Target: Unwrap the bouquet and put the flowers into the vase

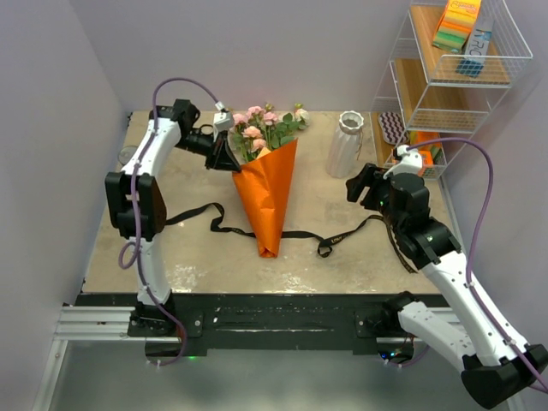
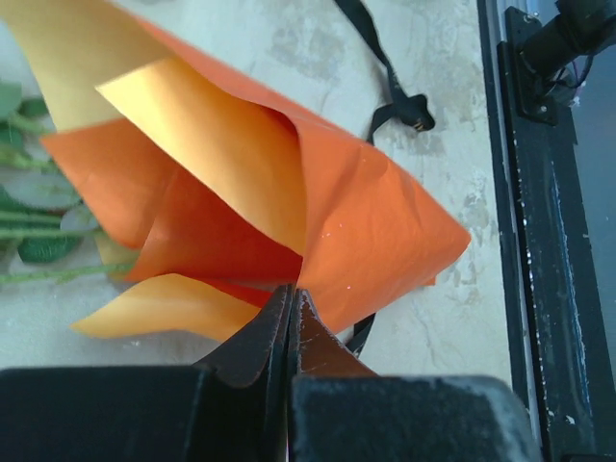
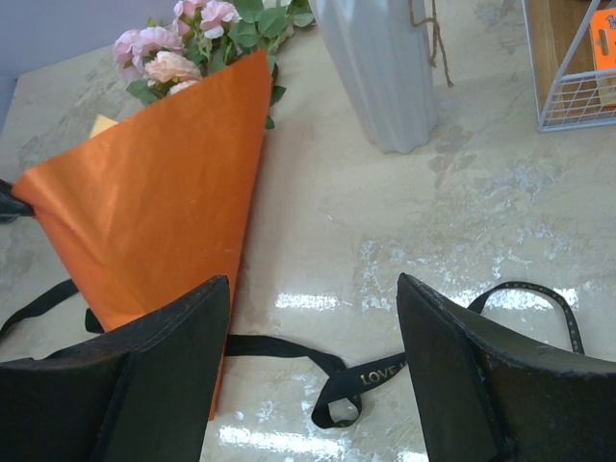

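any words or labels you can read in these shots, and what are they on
"LOVE": gold letters on the black ribbon lying on the table; anything after it is hidden.
Blue and white box at top right: vertical lettering, too blurred to read.
Nothing else is readable.

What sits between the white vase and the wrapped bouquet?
Nothing; just bare tabletop between bouquet and vase, shown in the top external and right wrist views.
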`<state>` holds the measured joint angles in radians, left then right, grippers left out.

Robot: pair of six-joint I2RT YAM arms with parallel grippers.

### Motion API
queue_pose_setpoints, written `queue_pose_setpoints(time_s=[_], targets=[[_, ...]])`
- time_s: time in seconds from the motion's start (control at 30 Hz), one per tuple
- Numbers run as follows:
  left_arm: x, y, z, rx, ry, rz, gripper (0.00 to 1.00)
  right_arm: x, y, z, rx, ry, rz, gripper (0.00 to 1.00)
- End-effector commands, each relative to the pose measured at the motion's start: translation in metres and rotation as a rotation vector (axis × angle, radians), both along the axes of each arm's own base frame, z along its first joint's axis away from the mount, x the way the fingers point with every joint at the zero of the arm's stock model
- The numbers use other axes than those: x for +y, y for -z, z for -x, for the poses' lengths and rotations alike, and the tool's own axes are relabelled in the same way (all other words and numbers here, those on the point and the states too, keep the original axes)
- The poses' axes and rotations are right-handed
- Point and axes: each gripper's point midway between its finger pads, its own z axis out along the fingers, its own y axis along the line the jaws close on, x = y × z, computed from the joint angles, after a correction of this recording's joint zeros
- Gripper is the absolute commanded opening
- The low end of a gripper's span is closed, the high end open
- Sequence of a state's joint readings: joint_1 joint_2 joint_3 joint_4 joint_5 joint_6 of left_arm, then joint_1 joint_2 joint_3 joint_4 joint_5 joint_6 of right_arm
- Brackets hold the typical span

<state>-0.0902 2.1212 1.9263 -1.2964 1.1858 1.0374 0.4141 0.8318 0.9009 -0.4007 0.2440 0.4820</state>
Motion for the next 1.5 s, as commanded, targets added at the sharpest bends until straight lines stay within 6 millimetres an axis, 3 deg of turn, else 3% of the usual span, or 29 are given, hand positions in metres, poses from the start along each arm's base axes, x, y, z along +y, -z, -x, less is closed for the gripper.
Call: queue_pose_setpoints(time_s=[0.0,0.1,0.2,0.23,0.27,0.33,0.47,0.67,0.73,0.8,0.87,0.93,1.07,1.17,1.33,1.4,1.47], targets=[[-0.036,-0.089,0.032,-0.123,0.049,0.053,0.00,0.003,-0.034,0.003,-0.081,-0.013,-0.045,0.74],[-0.057,-0.110,0.041,-0.101,0.019,0.056,0.00,-0.001,-0.035,0.006,-0.085,-0.004,-0.042,0.75],[-0.078,-0.116,0.052,-0.103,0.022,0.053,0.00,-0.003,-0.034,0.008,-0.085,0.004,-0.039,0.75],[-0.082,-0.105,0.052,-0.083,0.004,0.023,0.04,-0.004,-0.034,0.009,-0.082,0.005,-0.038,0.75],[-0.095,-0.105,0.055,-0.078,0.009,0.024,0.26,-0.005,-0.033,0.009,-0.082,0.008,-0.040,0.76],[-0.108,-0.095,0.060,-0.051,0.011,-0.001,0.46,-0.006,-0.033,0.011,-0.083,0.013,-0.042,0.79],[-0.152,-0.081,0.075,-0.009,0.036,-0.014,0.57,-0.010,-0.034,0.013,-0.084,0.033,-0.041,0.81],[-0.196,-0.069,0.081,0.028,0.056,0.002,0.64,-0.025,-0.041,0.024,-0.098,0.076,-0.021,0.83],[-0.199,-0.074,0.082,0.048,0.067,0.016,0.70,-0.028,-0.040,0.027,-0.094,0.083,-0.011,0.83],[-0.198,-0.075,0.083,0.058,0.063,0.013,0.89,-0.033,-0.041,0.029,-0.097,0.096,0.011,0.85],[-0.194,-0.081,0.090,0.061,0.070,0.020,0.99,-0.036,-0.043,0.029,-0.102,0.107,0.025,0.88],[-0.191,-0.082,0.098,0.075,0.073,0.023,0.99,-0.037,-0.045,0.028,-0.107,0.109,0.029,0.89],[-0.178,-0.101,0.107,0.006,0.051,0.041,0.99,-0.034,-0.047,0.026,-0.114,0.106,0.017,0.90],[-0.165,-0.100,0.093,-0.073,-0.032,0.023,0.99,-0.034,-0.046,0.024,-0.118,0.106,0.011,0.90],[-0.148,-0.043,0.056,-0.156,-0.191,-0.174,0.99,-0.033,-0.045,0.026,-0.119,0.097,0.013,0.90],[-0.147,-0.013,0.058,-0.150,-0.177,-0.240,0.99,-0.033,-0.047,0.027,-0.121,0.094,0.011,0.90],[-0.154,0.005,0.058,-0.214,-0.185,-0.295,0.99,-0.033,-0.048,0.028,-0.124,0.090,0.009,0.90]])
